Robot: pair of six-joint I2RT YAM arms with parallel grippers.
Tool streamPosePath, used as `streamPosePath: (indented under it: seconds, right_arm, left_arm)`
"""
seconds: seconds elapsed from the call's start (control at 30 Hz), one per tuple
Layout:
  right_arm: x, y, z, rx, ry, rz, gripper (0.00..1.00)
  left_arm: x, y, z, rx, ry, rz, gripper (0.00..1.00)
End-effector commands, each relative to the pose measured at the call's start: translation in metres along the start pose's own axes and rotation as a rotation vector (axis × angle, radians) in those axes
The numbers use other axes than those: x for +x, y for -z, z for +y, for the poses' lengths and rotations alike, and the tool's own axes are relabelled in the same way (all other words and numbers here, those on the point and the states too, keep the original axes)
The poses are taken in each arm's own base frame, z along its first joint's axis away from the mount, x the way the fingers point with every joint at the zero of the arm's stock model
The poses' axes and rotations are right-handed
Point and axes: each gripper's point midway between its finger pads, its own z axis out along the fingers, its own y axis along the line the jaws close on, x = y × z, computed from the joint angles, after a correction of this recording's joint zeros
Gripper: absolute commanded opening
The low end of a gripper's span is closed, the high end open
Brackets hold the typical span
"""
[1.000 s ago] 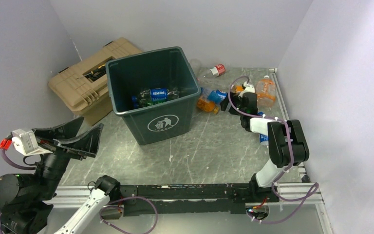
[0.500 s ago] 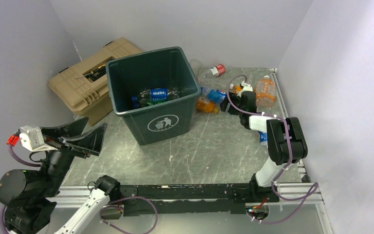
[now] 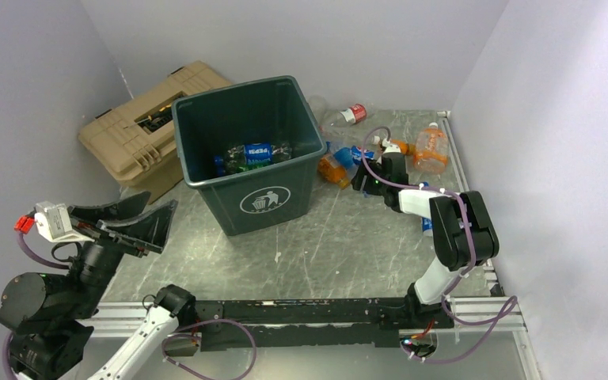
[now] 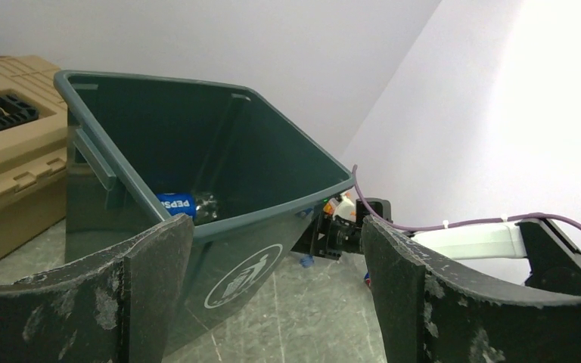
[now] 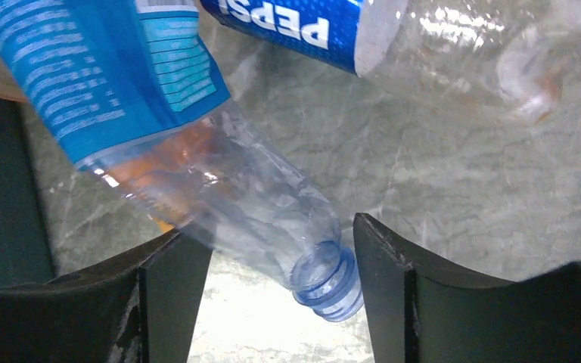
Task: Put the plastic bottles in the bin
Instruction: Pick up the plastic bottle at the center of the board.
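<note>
Beside bin [image 3: 285,190], right jaws shifted left, narrower astride bottle [image 5: 250,204]

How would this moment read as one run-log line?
right gripper: open, straddling neck of blue-label bottle | left gripper: open, empty, facing bin | bin: some bottles inside

The overhead camera sat above and behind my bases, looking down across the whole tabletop [image 3: 348,237]. My left wrist camera looked nearly level past my left pincer [image 4: 272,242] at the bin [image 4: 197,166], fairly near. My right wrist camera hung very close over a capless bottle [image 5: 250,204]. Overhead and left views shared the bin and my right arm [image 4: 469,240].
</note>
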Motion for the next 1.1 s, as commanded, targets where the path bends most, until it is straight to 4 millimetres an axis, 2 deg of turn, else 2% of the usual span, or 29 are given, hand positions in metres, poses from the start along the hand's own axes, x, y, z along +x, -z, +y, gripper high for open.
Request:
streamPosePath:
  seconds: [0.0, 0.13, 0.4, 0.53, 0.93, 1.07]
  right_arm:
    - [-0.002, 0.002, -0.001, 0.035, -0.024, 0.009, 0.73]
    - [0.009, 0.001, -0.001, 0.059, -0.027, 0.032, 0.72]
    - [0.019, 0.006, 0.007, 0.056, -0.027, 0.034, 0.56]
    - [0.016, 0.011, 0.005, 0.079, -0.032, 0.017, 0.5]
    - [0.007, 0.052, 0.029, 0.056, 0.015, -0.068, 0.37]
    - [0.01, 0.064, 0.03, 0.049, 0.004, -0.085, 0.31]
  left_arm:
    - [0.004, -0.005, -0.005, 0.021, 0.04, 0.02, 0.87]
    - [0.005, -0.004, -0.005, 0.018, 0.052, 0.023, 0.87]
    - [0.007, -0.003, -0.005, 0.019, 0.068, 0.027, 0.87]
    - [0.006, -0.003, -0.006, 0.019, 0.069, 0.024, 0.87]
    - [0.01, -0.006, -0.006, 0.022, 0.082, 0.032, 0.86]
    - [0.011, -0.007, -0.007, 0.028, 0.093, 0.033, 0.86]
